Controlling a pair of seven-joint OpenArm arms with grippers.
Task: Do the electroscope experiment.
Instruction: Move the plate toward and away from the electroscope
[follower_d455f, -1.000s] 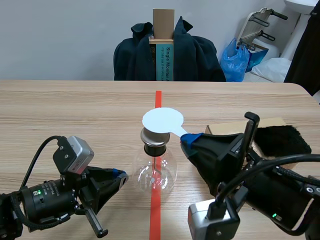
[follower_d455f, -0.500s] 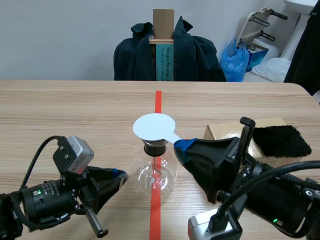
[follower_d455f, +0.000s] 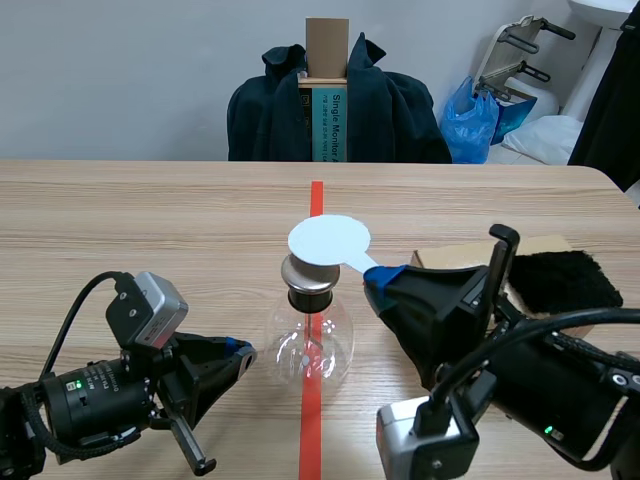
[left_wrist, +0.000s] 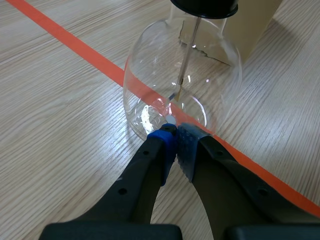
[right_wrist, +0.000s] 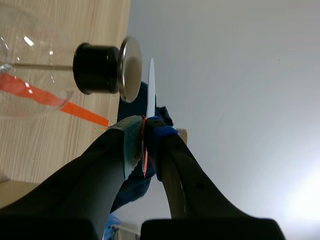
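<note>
The electroscope, a clear glass flask (follower_d455f: 310, 345) with a black stopper and a metal cap (follower_d455f: 307, 272), stands on the red tape line. My right gripper (follower_d455f: 378, 280) is shut on the handle of a white round paddle (follower_d455f: 328, 241). The paddle hangs just above the cap and a little right of it. In the right wrist view the paddle (right_wrist: 151, 85) shows edge-on, a narrow gap away from the cap (right_wrist: 131, 70). My left gripper (left_wrist: 175, 137) is shut on nothing, its tips at the flask's (left_wrist: 165, 75) lower wall. A thin rod (left_wrist: 187, 55) runs down inside.
A cardboard box (follower_d455f: 450, 257) and a black furry cloth (follower_d455f: 555, 280) lie right of the flask, behind my right arm. A chair draped with a dark jacket (follower_d455f: 335, 105) stands past the table's far edge.
The paddle swung left over the cap half a second ago, hiding it, and has now come back right, so the cap shows again. The left arm has not moved.
</note>
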